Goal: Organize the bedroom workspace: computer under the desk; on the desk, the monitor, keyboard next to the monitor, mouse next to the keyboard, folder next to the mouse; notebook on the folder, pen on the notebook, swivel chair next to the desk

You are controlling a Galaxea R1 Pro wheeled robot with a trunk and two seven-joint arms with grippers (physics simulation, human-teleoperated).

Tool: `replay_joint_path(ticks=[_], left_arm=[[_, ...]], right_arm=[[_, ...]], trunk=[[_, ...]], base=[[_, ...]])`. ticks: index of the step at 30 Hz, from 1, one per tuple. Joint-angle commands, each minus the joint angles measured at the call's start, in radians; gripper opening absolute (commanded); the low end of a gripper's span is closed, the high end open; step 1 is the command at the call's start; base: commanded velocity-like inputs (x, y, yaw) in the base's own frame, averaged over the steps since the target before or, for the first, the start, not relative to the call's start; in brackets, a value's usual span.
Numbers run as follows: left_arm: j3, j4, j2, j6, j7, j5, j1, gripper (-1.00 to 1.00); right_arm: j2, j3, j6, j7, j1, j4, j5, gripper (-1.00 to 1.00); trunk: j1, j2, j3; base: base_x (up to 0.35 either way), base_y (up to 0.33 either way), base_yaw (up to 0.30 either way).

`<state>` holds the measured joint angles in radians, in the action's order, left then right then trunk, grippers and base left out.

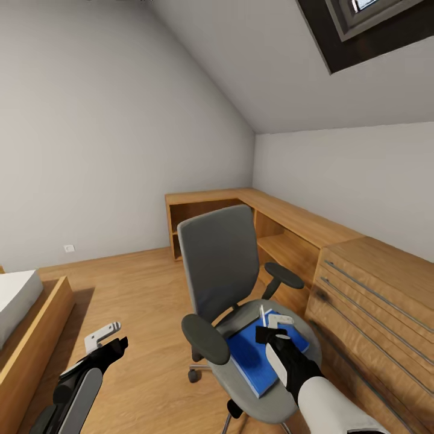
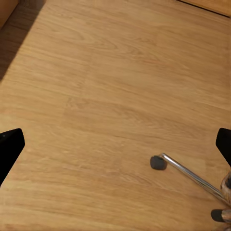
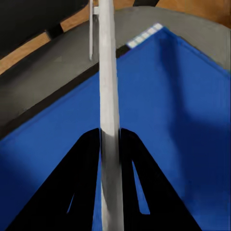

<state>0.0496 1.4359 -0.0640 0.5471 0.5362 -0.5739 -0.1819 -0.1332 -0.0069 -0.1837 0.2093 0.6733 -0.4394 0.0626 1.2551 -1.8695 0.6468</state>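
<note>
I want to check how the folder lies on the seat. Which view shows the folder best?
The head view: the folder lies flat on the swivel chair seat, under the right gripper. The right wrist view shows its blue cover close up; the left wrist view shows floor and chair base.

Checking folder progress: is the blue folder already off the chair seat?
No. In the head view the folder lies flat on the swivel chair seat, with the right tool over its far edge.

The chair (image 1: 241, 301) faces the camera, the blue folder (image 1: 256, 355) lying flat on its seat. The right gripper (image 1: 272, 322) hovers over the folder's far edge, holding a thin white pen (image 1: 263, 313) — upright. The left gripper (image 1: 103, 337) hangs over bare floor (image 1: 132, 301), jaws apart.
</note>
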Motion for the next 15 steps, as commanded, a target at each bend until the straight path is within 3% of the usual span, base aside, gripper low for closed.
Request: replay_joint_path(ticks=[1, 4, 8, 12, 15], left_arm=[[-0.001, 0.001, 0.0, 0.002, 0.008, -0.01, -0.001, 1.0], [-0.001, 0.0, 0.0, 0.002, 0.006, -0.01, -0.001, 1.0], [-0.001, -0.001, 0.0, 0.002, 0.004, -0.01, -0.001, 1.0], [-0.001, -0.002, 0.0, 0.002, 0.004, -0.009, -0.001, 1.0], [-0.001, -0.002, 0.0, 0.002, 0.004, -0.01, -0.001, 1.0]], right_arm=[[0.0, -0.002, -0.006, 0.001, 0.0, -0.021, 0.009, -1.0], [0.002, -0.002, -0.019, 0.002, -0.005, -0.078, 0.009, -1.0], [0.014, -0.004, -0.143, 0.002, -0.064, -0.265, 0.014, -1.0], [0.019, -0.007, -0.299, 0.004, -0.222, -0.611, 0.017, -1.0], [0.018, -0.008, -0.359, 0.006, -0.292, -0.751, 0.018, -1.0]], trunk=[[-0.004, 0.007, -0.002], [-0.016, 0.028, -0.011], [-0.031, 0.056, -0.024], [-0.046, 0.084, -0.037], [-0.058, 0.105, -0.046]], base=[[0.0, 0.0, 0.0], [0.0, 0.0, 0.0], [0.0, 0.0, 0.0], [-0.008, 0.0, 0.0], [-0.152, 0.0, 0.0]])
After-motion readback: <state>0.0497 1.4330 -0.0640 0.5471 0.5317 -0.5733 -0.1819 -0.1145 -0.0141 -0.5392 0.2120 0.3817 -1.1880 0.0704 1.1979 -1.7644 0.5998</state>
